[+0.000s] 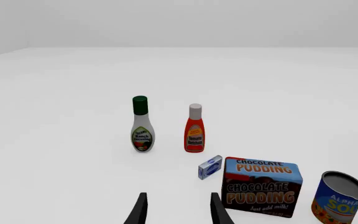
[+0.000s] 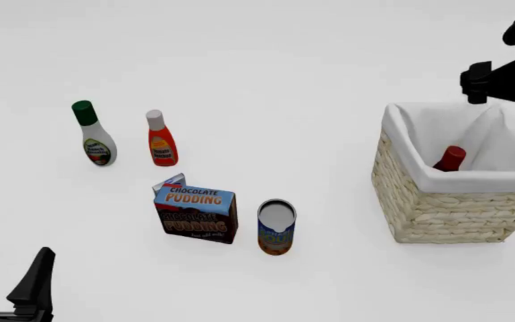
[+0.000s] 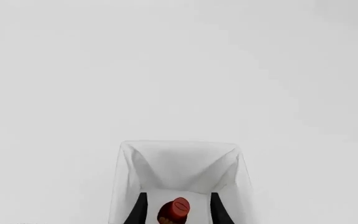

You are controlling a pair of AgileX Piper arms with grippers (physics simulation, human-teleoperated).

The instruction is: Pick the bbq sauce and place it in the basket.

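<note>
White table (image 2: 284,60); bbq sauce (image 2: 449,159) lies in basket (image 2: 436,211); right tool (image 3: 175,210) spread, empty; left tool (image 1: 175,210) likewise.

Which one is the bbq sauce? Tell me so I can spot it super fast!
Find the big woven basket with white cloth on the right side of the table. Look inside: the bbq sauce is the dark bottle with a red cap, leaning against the cloth. The other two bottles stand far off to the left, with a green cap and a white cap.
</note>
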